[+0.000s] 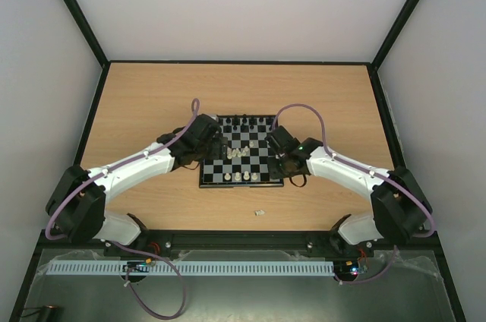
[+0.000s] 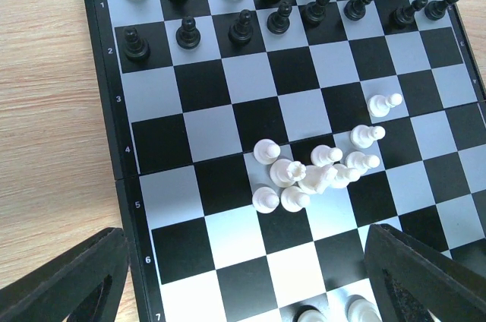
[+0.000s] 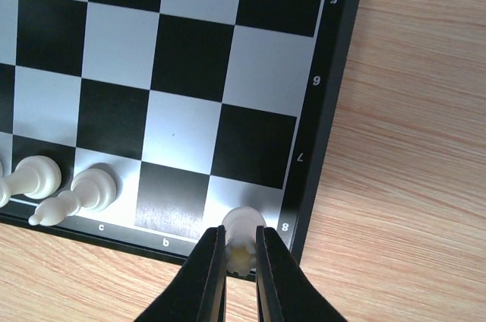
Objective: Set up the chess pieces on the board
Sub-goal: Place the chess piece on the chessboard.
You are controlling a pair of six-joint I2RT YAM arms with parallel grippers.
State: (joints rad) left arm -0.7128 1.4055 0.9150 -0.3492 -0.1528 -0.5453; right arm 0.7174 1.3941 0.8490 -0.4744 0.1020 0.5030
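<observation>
The board (image 1: 228,184) lies in the middle of the table. Black chess pieces (image 2: 243,26) stand in two rows along its far side. A heap of cream-white pieces (image 2: 319,174) lies mid-board, some tipped over. My left gripper (image 2: 247,284) is open and empty, hovering over the board (image 2: 213,132) just short of the heap. My right gripper (image 3: 241,250) is shut on a white rook (image 3: 243,225) standing on the pale corner square a8. Four more white pieces (image 3: 95,185) stand on the same edge row to its left.
One small white piece (image 1: 260,213) lies on the wooden table in front of the board. Both arms reach in from the near corners, the left gripper (image 1: 216,143) and the right gripper (image 1: 275,166) flanking the board. Pale walls enclose the table.
</observation>
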